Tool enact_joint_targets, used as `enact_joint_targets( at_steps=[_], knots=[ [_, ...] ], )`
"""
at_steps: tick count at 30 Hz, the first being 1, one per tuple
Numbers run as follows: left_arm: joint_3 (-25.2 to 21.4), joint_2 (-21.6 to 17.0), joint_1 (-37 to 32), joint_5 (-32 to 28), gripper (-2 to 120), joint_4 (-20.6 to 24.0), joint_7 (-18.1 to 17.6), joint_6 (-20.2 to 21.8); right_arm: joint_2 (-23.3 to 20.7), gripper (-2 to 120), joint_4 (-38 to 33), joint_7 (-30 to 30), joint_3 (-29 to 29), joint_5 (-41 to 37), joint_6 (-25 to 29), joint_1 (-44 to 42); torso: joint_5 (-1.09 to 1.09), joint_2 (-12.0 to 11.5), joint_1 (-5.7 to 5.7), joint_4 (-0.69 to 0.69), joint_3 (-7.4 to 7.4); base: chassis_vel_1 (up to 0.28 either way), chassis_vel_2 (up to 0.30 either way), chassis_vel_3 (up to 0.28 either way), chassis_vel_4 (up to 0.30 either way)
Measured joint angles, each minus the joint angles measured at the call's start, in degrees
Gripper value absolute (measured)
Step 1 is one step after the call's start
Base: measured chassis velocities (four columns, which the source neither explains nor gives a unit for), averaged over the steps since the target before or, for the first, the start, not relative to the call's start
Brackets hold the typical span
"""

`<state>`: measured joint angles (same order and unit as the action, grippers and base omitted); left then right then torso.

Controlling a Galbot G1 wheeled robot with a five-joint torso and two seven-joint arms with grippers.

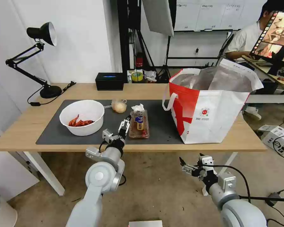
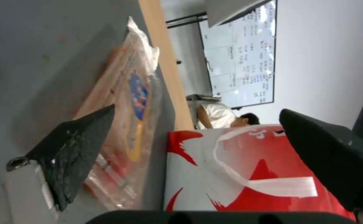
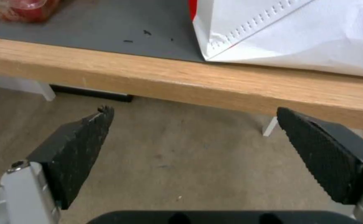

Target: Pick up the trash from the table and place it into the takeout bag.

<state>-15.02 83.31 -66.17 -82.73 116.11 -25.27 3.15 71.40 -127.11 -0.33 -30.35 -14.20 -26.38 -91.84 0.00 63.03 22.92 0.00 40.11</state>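
Note:
On the table lies a dark grey mat bearing the trash. That is a white bowl with red crayfish shells, a small clear bag with a beige lump, a crumpled tissue and a clear food tray. My left gripper is open, low over the mat just left of the tray. The takeout bag stands open at the right, its red and white side beyond the left fingers. My right gripper hangs open below the table's front edge.
A black desk lamp stands at the table's far left and a black box at the back edge, with a tape roll to its right. The bag's bottom corner sits near the front edge. Cartons lie on the floor at right.

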Motion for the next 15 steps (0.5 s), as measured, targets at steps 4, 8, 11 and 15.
enact_joint_targets(
  at_steps=[4,8,11,15],
  knots=[
    [0.5,-0.1,0.8,0.0,100,-0.2,1.2,0.0,0.2,100,0.0,0.0,-0.1,0.2,0.1,-0.3,0.0,0.0,0.0,0.0,0.0,0.0,0.0,0.0,0.0],
    [1.1,-0.4,1.4,0.1,100,-0.6,2.2,0.2,0.3,100,-0.2,-0.1,-0.1,0.2,0.2,-0.6,0.0,0.0,0.0,0.0,0.0,0.0,0.0,0.0,0.0],
    [1.9,-1.3,2.4,1.5,100,-1.2,3.0,0.9,0.3,100,-0.4,-0.1,-0.2,0.2,0.2,-0.7,0.0,0.0,0.0,0.0,0.0,0.0,0.0,0.0,0.0],
    [4.5,-5.7,5.7,10.1,100,-2.9,5.3,3.7,-0.1,100,-0.8,-0.2,-0.5,0.1,0.6,-0.9,-0.01,0.0,0.0,0.0,0.0,0.0,0.0,0.0,0.0]
  ],
)
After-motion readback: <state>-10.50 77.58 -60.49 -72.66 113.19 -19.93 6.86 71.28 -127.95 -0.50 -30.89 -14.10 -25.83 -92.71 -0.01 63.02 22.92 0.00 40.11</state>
